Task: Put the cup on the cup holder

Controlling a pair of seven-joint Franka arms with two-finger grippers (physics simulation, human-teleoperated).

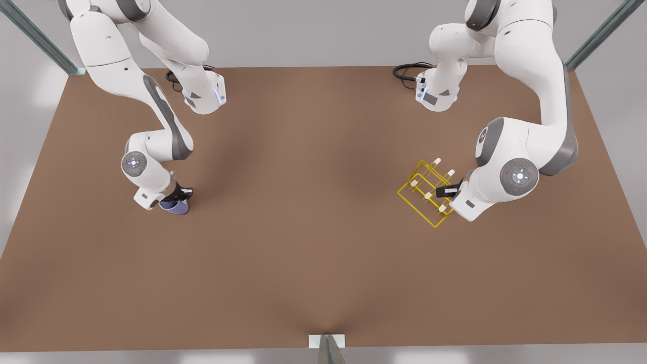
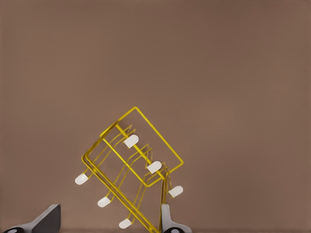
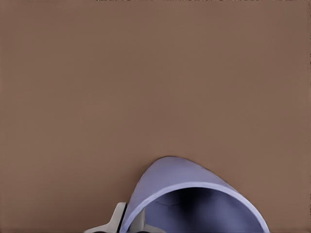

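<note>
Two arms are on the brown table (image 1: 313,263), one at each side of the front view. At the front view's left, the right gripper (image 1: 178,198) is low over the table at the cup (image 1: 175,206). The lavender-blue cup sits at the middle left of that frame, and the gripper's dark fingers are at its rim. From the right wrist view, the cup (image 3: 194,199) shows with its open mouth toward the camera, and a pale finger (image 3: 116,221) lies against its outer wall. Whether the fingers are closed on the cup or merely beside it, I cannot tell.

Over at the front view's right, the left gripper (image 1: 448,191) is at the holder (image 1: 422,194), the yellow wire rack with white-tipped pegs, standing at the middle right of the frame. The gripper's dark tip reaches in among the pegs on the rack's right side. In the left wrist view the holder (image 2: 129,165) lies tilted across the lower middle of the frame. The gripper's two fingers (image 2: 167,218) are spread wide along the bottom edge, one just beside the rack's near corner, the other well off to the side.

Cup and holder are well apart, on opposite sides of the table.
</note>
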